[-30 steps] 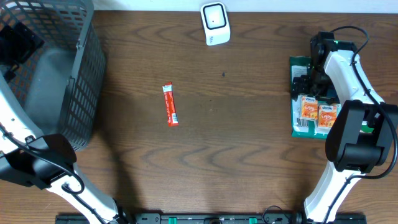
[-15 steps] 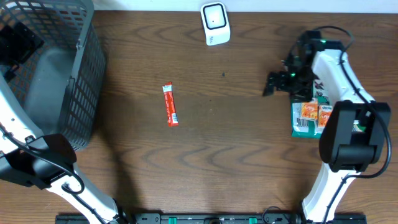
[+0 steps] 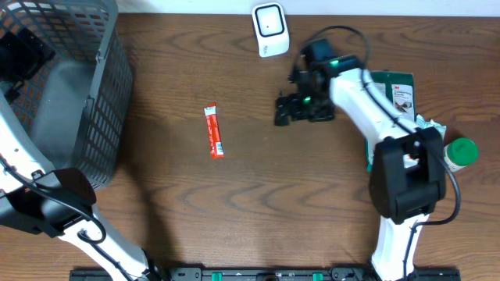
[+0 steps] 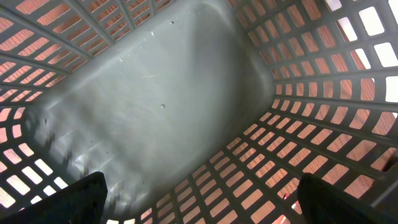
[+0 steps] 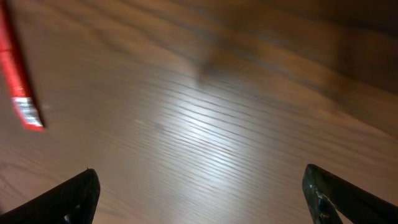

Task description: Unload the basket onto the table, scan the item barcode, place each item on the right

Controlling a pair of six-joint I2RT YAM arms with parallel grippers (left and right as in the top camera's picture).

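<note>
The sachet [image 3: 213, 132] is lying flat on the bench [image 3: 234, 211], left of the middle, with bare wood showing on every side of it. Its long axis is running from far to near. The red end is pointing at the far edge, and the white end is pointing at the near edge and leaning a little to the right. The basket [image 3: 105, 94] is standing well apart on its left, filling the far left corner. The scanner [image 3: 270, 30] is sitting at the far edge, to the right of the sachet's line.

The right jaws are hanging over the bench to the sachet's right, with open wood between them, gaping wide and gripping nothing. In the right wrist view the sachet [image 5: 17, 78] is showing at the left edge. The packs [image 3: 398, 87] and a green-capped bottle [image 3: 460, 151] are crowding the right edge behind that arm.

The left jaws are hovering inside the basket [image 4: 155, 106], spread wide and empty
</note>
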